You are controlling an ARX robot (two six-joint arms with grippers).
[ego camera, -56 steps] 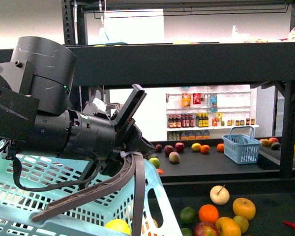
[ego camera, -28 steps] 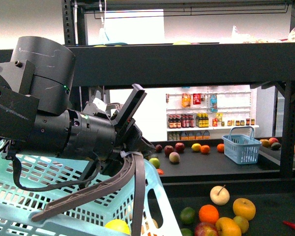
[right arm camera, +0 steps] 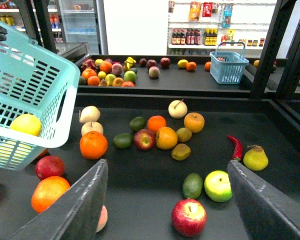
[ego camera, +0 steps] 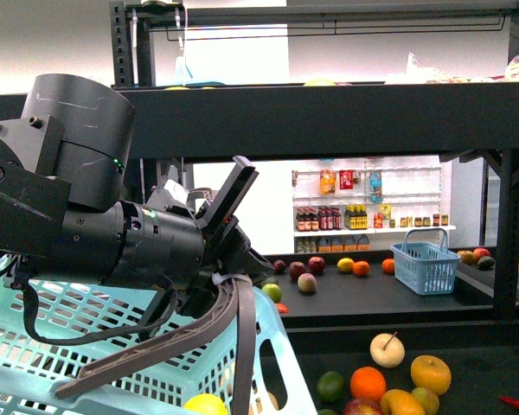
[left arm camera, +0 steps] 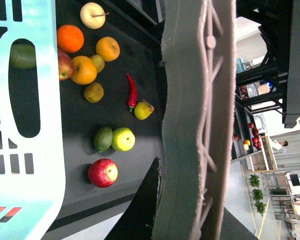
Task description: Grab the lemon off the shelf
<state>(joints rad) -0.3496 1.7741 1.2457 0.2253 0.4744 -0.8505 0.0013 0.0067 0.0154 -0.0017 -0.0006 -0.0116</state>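
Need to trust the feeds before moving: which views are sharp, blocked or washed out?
Front view: left arm and basket block half the frame; background wall overexposed. Left wrist view: grey handle fills the middle, store beyond bright but visible. Right wrist view: sharp, evenly lit, fruit clear.

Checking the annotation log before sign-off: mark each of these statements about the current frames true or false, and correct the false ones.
1. The left gripper holds the handle of the light blue basket. True.
2. The right gripper is shut on a red apple. False: it is open and empty, above the red apple.
3. A yellow fruit lies inside the light blue basket. True.
4. The red chili lies in the basket. False: it lies on the shelf tray, beside a yellow-green pear.
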